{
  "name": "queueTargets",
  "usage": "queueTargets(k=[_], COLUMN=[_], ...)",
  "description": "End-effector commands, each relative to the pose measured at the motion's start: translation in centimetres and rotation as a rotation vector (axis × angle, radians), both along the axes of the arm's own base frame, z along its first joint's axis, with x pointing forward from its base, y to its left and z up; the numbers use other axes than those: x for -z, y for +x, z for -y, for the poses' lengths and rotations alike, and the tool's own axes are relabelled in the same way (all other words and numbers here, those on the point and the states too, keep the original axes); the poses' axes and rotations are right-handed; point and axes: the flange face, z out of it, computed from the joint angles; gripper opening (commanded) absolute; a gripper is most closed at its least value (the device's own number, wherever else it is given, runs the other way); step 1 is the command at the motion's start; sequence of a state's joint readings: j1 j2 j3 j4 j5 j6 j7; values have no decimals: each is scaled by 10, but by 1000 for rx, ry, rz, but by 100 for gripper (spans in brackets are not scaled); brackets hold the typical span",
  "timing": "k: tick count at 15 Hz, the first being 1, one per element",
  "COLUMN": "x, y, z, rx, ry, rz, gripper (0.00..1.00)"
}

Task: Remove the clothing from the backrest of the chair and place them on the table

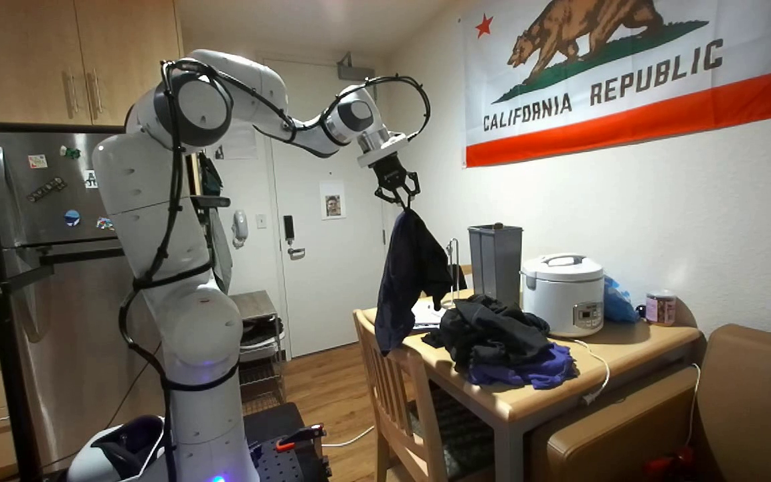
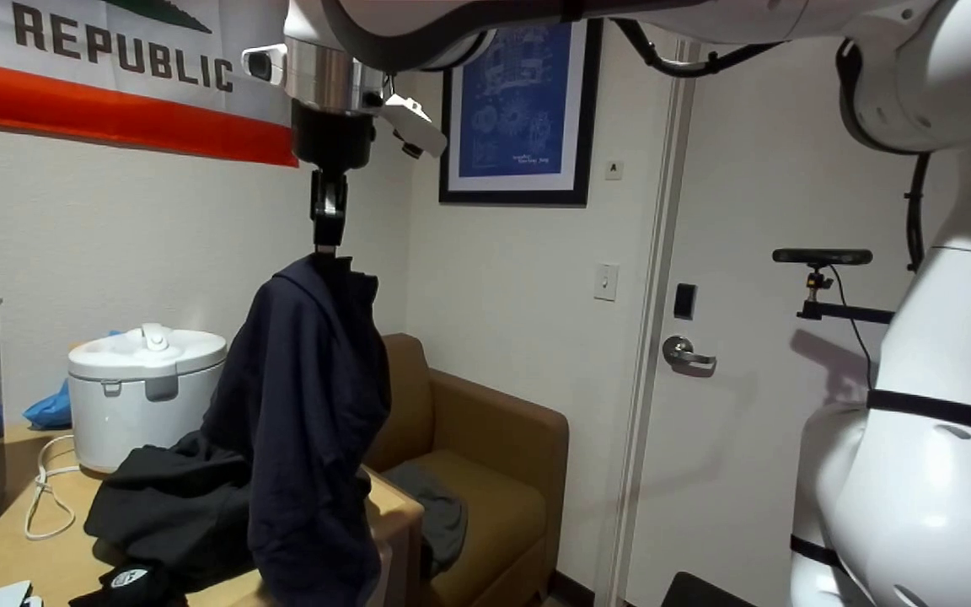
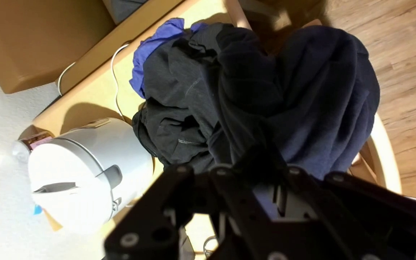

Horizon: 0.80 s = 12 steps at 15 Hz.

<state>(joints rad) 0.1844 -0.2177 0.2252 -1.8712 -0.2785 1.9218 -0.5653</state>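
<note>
My gripper [image 1: 405, 203] is shut on the top of the dark navy garment [image 1: 409, 274] and holds it up, hanging limp. The grip also shows in an exterior view [image 2: 327, 249]; in the wrist view the fingertips are dark against the cloth. The navy garment's lower end hangs in front of the backrest of the wooden chair [image 1: 425, 395] and beside the table; I cannot tell whether it touches either. The black garment [image 1: 492, 331] lies crumpled on the light wood table [image 1: 653, 345], and in the wrist view [image 3: 179, 94] it is partly covered by the navy one.
A violet-blue cloth [image 1: 529, 371] lies under the black garment at the table edge. A white rice cooker [image 1: 563, 298], a tall grey bin [image 1: 496, 264], a jar [image 1: 661, 309] and a white cable [image 2: 40, 497] are on the table. A brown upholstered seat [image 1: 753, 395] stands beside it.
</note>
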Motion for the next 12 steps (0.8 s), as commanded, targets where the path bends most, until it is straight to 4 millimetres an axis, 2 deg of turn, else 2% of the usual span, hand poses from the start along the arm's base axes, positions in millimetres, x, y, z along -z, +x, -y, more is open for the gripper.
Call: queueTargets(k=[1, 2, 3, 6, 12], x=[-1, -1, -1, -7, -44], y=[0, 0, 0, 9, 33], z=[-1, -1, -1, 2, 20], rx=[1, 1, 1, 1, 3], ry=[-1, -1, -1, 6, 0], rz=[-1, -1, -1, 36, 154], gripper=[7, 7, 3, 2, 2])
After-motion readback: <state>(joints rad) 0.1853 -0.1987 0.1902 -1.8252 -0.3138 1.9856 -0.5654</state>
